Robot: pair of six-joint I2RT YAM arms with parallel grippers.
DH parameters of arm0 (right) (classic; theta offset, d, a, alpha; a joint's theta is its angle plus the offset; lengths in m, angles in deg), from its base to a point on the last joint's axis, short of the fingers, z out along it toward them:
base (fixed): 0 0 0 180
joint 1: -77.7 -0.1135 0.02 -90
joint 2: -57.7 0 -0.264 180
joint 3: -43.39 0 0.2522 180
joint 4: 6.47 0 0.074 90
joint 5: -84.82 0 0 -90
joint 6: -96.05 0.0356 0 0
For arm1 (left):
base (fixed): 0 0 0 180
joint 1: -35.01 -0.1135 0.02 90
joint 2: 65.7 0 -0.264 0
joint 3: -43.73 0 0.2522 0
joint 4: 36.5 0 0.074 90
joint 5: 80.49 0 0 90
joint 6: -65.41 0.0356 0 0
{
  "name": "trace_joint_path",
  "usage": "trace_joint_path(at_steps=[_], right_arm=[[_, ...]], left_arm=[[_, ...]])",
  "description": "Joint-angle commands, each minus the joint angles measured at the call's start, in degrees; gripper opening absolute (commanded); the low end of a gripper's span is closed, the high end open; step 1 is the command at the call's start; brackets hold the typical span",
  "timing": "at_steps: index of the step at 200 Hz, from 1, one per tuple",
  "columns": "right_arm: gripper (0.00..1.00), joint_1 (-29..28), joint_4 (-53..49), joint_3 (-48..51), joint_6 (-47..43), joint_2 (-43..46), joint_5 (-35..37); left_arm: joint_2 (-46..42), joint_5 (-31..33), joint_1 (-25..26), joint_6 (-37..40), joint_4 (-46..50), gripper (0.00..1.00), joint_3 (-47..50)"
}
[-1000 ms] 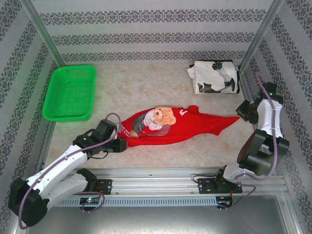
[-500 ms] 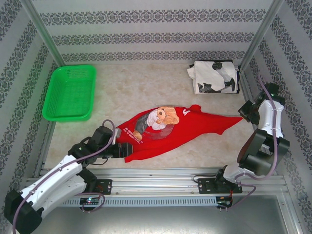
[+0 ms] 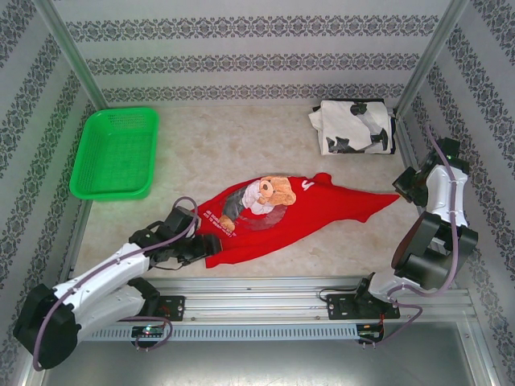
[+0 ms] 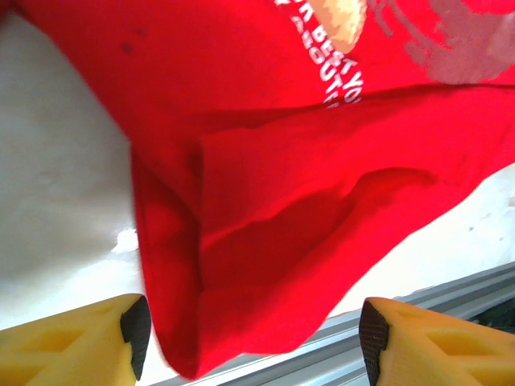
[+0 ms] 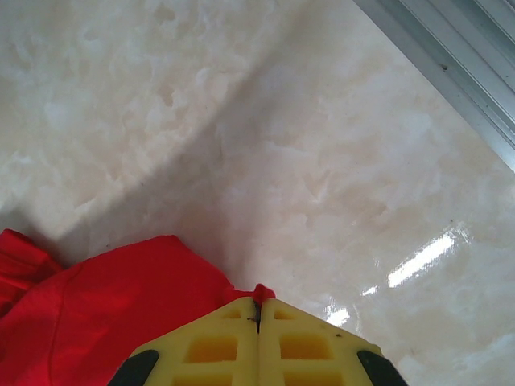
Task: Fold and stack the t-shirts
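Note:
The red t-shirt (image 3: 302,211) with the teddy-bear print lies stretched across the middle of the table, crumpled and partly doubled over. My left gripper (image 3: 201,246) is open but closing at its near-left corner. In the left wrist view the red cloth (image 4: 282,201) hangs between the yellow fingers (image 4: 133,326) without being pinched. My right gripper (image 3: 400,191) is shut on the shirt's right tip, and a bit of red cloth (image 5: 105,310) pokes out past its closed fingertips (image 5: 258,310). The white t-shirt with black blotches (image 3: 354,127) lies folded at the back right.
A green mesh basket (image 3: 113,153) sits at the back left. An aluminium rail (image 3: 282,285) runs along the near edge, just beyond the shirt's lower corner. Bare marble tabletop (image 3: 241,145) lies between basket and white shirt.
The left gripper let go of the shirt's left end, which now lies closer to the near edge, and is now closing again. The right gripper shifted slightly right, still holding the tip.

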Motion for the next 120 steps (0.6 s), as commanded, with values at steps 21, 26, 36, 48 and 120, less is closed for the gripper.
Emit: trace_joint_path(at_steps=[21, 26, 36, 48, 120], right_arm=[[0.0, 0.51, -0.15, -0.08, -1.52, -0.32, 0.75], [0.0, 0.45, -0.11, 0.06, -1.59, -0.29, 0.76], [0.0, 0.49, -0.11, 0.16, -1.63, -0.29, 0.66], [0.0, 0.42, -0.04, 0.42, -1.61, -0.08, 0.55], [0.0, 0.35, 0.8, 0.36, 0.02, 1.69, -2.93]], left_arm=[[5.74, -8.37, 0.34, -5.59, -12.91, 0.64, 2.89], [6.44, -9.05, 0.34, -5.64, -13.61, 0.64, 3.04], [8.05, -10.26, 0.42, -5.32, -14.66, 0.59, 2.86], [9.09, -11.38, 0.51, -5.12, -16.8, 0.5, 2.4], [2.05, -5.84, -14.55, 8.65, 2.43, 0.06, -11.99]])
